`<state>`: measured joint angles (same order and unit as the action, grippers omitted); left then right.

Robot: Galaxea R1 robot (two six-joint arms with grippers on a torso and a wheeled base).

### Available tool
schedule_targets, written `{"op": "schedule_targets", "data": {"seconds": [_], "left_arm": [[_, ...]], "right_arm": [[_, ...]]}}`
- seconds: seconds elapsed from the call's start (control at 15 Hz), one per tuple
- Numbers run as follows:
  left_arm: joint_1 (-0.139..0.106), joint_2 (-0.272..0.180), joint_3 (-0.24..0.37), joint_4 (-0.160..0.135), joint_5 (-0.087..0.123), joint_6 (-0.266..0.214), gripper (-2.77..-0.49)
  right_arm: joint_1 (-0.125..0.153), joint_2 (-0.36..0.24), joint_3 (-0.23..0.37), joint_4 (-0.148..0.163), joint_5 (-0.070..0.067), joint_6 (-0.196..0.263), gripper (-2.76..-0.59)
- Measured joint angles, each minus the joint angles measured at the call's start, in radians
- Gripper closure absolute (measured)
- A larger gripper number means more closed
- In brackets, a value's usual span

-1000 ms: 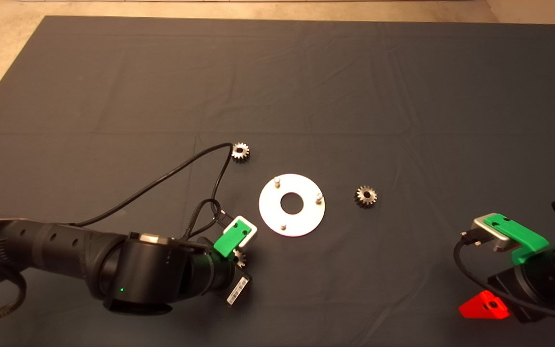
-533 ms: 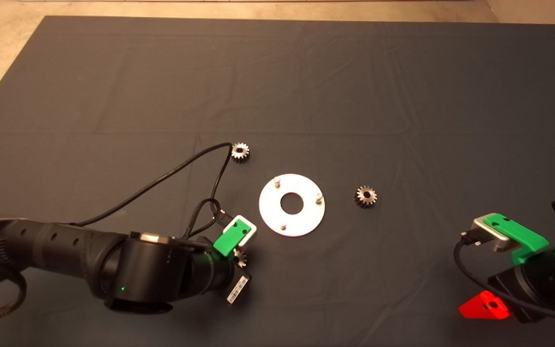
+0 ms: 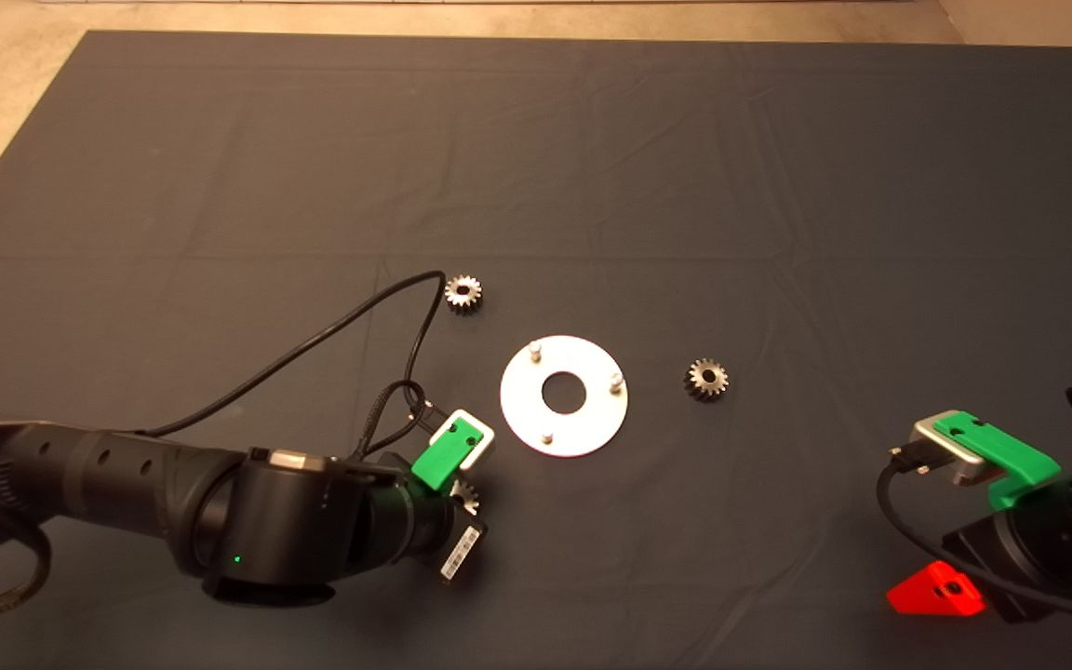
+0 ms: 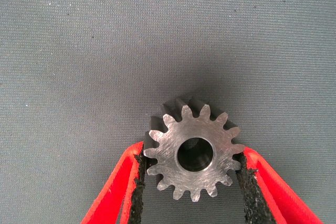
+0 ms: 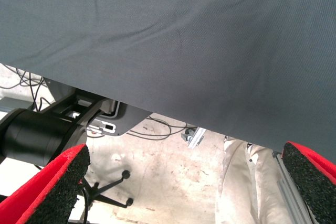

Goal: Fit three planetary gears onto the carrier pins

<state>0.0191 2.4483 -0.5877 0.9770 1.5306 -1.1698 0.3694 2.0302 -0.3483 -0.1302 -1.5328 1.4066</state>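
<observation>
The left gripper [image 4: 193, 153] is shut on one planetary gear [image 4: 169, 157], its black pads pressing the teeth on both sides. From above, this gear [image 3: 468, 499] peeks out under the left wrist's green mount, just below and left of the shiny disc [image 3: 584, 428]. The three carrier pins [image 3: 534, 350] [image 3: 617, 381] [image 3: 547, 436] stand bare. A second gear [image 3: 463, 294] lies up and left of the disc. A third gear [image 3: 706, 379] lies to its right. The right gripper [image 5: 184, 182] is open and parked at the lower right edge [image 3: 936, 591].
A black cable [image 3: 313, 340] loops from the left arm across the mat, bending close to the upper-left gear and back to the left wrist camera. The right wrist view looks past the mat's edge to the floor, with a chair base and a person's leg [image 5: 236, 177].
The left wrist has shifted a little, and its green mount sits slightly further left. The gear stays between the fingers. The right arm has not moved.
</observation>
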Motion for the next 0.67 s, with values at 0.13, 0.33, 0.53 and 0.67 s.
{"op": "schedule_targets", "data": {"seconds": [0.13,0.33,0.53,0.67], "left_arm": [[0.000,0.000,0.000,0.000,0.000,0.000,-1.01],[0.000,0.000,0.000,0.000,0.000,-0.010,-0.99],[0.000,0.000,0.000,0.001,0.000,-0.017,-0.98],[0.000,0.000,0.000,0.001,0.000,-0.019,-0.91]], "right_arm": [[0.000,0.000,0.000,0.000,0.000,0.000,-2.73],[0.000,0.000,0.000,0.000,0.000,-0.001,-2.73],[0.000,0.000,0.000,0.000,0.000,-0.004,-2.73],[0.000,0.000,0.000,0.000,0.000,-0.005,-2.73]]}}
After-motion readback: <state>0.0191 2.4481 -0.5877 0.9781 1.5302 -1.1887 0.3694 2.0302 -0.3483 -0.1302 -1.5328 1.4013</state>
